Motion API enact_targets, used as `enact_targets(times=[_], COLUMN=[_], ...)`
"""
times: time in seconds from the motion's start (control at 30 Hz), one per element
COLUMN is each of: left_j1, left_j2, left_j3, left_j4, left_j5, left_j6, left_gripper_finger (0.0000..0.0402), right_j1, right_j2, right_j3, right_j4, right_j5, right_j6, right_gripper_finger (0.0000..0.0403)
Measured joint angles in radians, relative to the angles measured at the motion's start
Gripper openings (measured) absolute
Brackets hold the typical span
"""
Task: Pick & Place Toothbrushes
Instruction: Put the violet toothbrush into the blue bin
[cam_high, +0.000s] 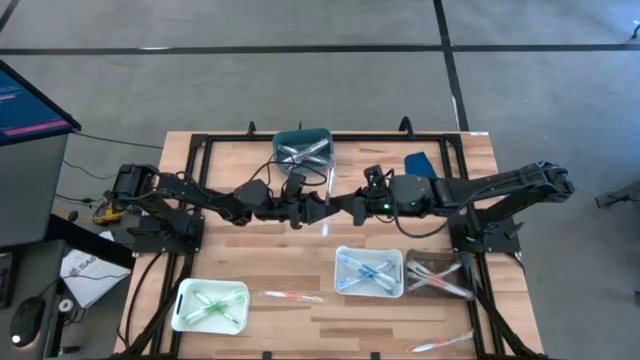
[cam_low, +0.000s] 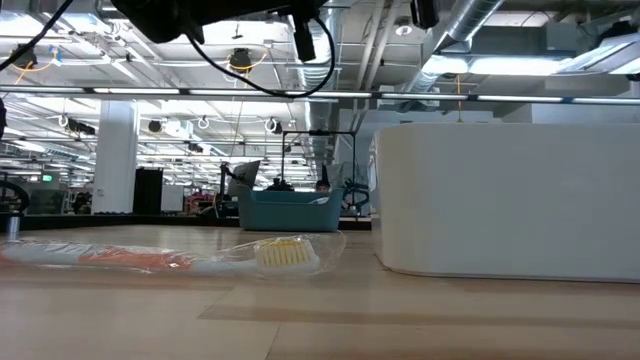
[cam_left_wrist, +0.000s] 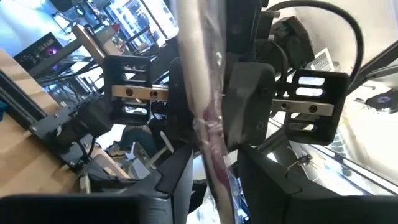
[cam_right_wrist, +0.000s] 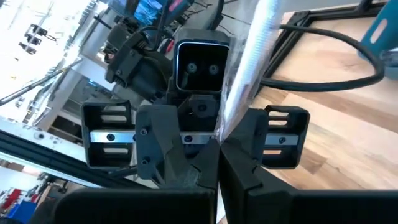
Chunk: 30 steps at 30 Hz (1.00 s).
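- Toothbrushes lie in several places on the pale wooden table: a wrapped one, a thin stick in clear crinkled plastic, hangs above the middle of the table between the two grippers, which face each other there.
- Left gripper, black and two-fingered, reaches in from the left; in the left wrist view its fingers are still partly open around the wrapped stick, which runs up between them.
- Right gripper, also black, reaches in from the right; in the right wrist view its fingers are pressed together on the same clear-wrapped stick, so only this gripper holds it so far.
- A teal rectangular bin at the far edge of the table holds a heap of pale wrapped toothbrushes.
- A white rectangular tray at the near left holds green toothbrushes.
- A second white tray, near right of centre, holds blue toothbrushes.
- Just beside it to the right, a darker tray holds pale and pinkish toothbrushes, crossed over one another.
- A loose wrapped toothbrush with a pink-orange handle lies flat on the wood between the green tray and the blue tray; the low view shows it close up, bristle head pointing toward a white tray wall.
- Another loose pinkish toothbrush lies near the table's front right edge.
- A blue flat object rests on the table at the far right, near the right arm.
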<state>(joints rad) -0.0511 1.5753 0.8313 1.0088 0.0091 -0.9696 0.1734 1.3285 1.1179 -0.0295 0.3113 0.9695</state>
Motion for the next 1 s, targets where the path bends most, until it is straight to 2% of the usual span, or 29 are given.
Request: enact_targets(times=[0.5, 1.0], left_j1=[-0.029, -0.029], left_j2=[0.0, 0.0], left_j3=[0.0, 0.0], left_j4=[0.002, 0.002], left_j5=[0.012, 0.013], left_j6=[-0.007, -0.007], left_gripper_finger=[0.0109, 0.0108], right_j1=[-0.005, 0.024], right_j2=[-0.064, -0.065], right_j3=[0.002, 0.001], right_j4=[-0.039, -0.081], right_j5=[0.003, -0.001], right_j6=[-0.034, -0.027], right_gripper_finger=[0.0, 0.0])
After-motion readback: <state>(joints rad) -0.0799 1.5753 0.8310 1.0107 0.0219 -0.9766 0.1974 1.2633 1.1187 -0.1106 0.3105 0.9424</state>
